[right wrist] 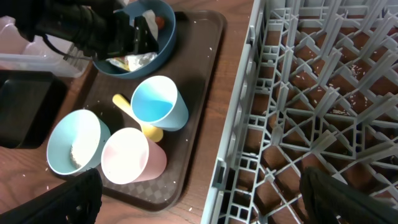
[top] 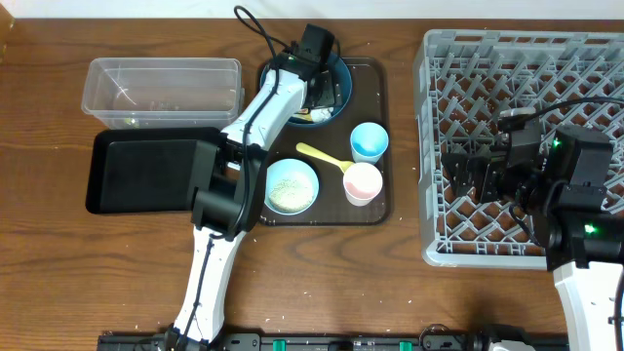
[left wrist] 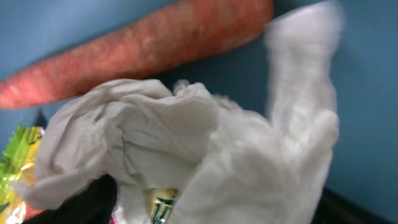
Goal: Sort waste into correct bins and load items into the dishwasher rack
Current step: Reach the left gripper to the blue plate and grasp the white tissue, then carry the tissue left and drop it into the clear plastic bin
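A: Where does the crumpled white tissue (left wrist: pixel 186 143) lie?

B: In the large dark-blue bowl (top: pixel 342 82) near the counter's far edge, right beneath the left gripper (top: pixel 314 97). Its fingers are nearly wide open; whether they are moving cannot be told. The right gripper (right wrist: pixel 199 199), fingers wide apart and empty, hangs farther off over the light-grey plastic rack (top: pixel 585 47).

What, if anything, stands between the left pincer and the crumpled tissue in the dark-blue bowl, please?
Nothing visible does. In the left wrist view the tissue lies uppermost and close up in the dark-blue bowl; the carrot piece lies beyond it, and the wrapper peeks out from under it.
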Robot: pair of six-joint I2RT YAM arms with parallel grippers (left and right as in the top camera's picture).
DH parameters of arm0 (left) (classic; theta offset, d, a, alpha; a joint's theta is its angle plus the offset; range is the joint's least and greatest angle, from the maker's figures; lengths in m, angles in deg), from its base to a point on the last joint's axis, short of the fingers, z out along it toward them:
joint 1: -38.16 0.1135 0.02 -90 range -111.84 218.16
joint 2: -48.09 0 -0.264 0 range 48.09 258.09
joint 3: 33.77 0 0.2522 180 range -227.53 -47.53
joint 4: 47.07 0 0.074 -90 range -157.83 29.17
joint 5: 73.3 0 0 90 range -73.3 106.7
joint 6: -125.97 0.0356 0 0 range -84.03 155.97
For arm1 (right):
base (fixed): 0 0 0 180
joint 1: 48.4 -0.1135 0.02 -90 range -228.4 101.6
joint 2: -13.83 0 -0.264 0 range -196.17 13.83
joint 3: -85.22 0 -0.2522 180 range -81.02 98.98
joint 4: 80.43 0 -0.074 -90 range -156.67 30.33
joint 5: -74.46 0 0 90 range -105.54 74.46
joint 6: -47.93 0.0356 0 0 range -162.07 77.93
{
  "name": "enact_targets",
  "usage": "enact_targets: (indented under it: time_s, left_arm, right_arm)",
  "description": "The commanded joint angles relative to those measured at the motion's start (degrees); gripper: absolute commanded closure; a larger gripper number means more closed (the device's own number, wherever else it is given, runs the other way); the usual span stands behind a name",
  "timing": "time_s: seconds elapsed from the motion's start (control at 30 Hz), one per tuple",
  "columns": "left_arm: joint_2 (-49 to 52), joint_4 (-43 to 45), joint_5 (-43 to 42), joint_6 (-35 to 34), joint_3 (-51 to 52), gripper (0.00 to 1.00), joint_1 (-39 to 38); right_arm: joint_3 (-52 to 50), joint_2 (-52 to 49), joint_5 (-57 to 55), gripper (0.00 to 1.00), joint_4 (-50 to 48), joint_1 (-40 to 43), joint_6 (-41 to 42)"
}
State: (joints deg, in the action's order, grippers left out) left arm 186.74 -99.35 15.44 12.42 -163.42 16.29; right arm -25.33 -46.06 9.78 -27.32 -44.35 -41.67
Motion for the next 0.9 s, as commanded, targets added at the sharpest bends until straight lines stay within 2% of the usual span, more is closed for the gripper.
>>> enact_targets:
  time_s: [0.0,0.17,0.2,0.23,0.53,0.87]
  left_arm:
    - [1.49,0.07,0.87,-0.13,0.55,0.27,0.13]
    - [1.62,0.04,0.87,-0.13,0.55,0.75,0.13]
    - [1.62,0.09,0.85,-0.13,0.55,0.90,0.13]
    - [1.60,0.15,0.76,-0.13,0.55,0.94,0.15]
    - [-2.86,-1.75,-5.01,0.57,-1.90,0.94,0.42]
    - [-14.97,-6.99,-5.16,2.05,-2.86,0.94,2.25]
  right_arm:
    - [1.20,-0.13,0.59,0.01,-0.04,0.26,-0.07]
    - [1.20,-0.13,0.57,0.01,-0.15,0.26,-0.07]
    - [1.20,-0.11,0.50,0.01,-0.20,0.26,-0.07]
    - [1.20,-0.11,0.35,0.01,-0.20,0.26,-0.07]
    - [1.20,-0.11,0.24,0.01,-0.20,0.26,-0.04]
    - [1.20,-0.13,0.20,0.01,-0.55,0.26,-0.04]
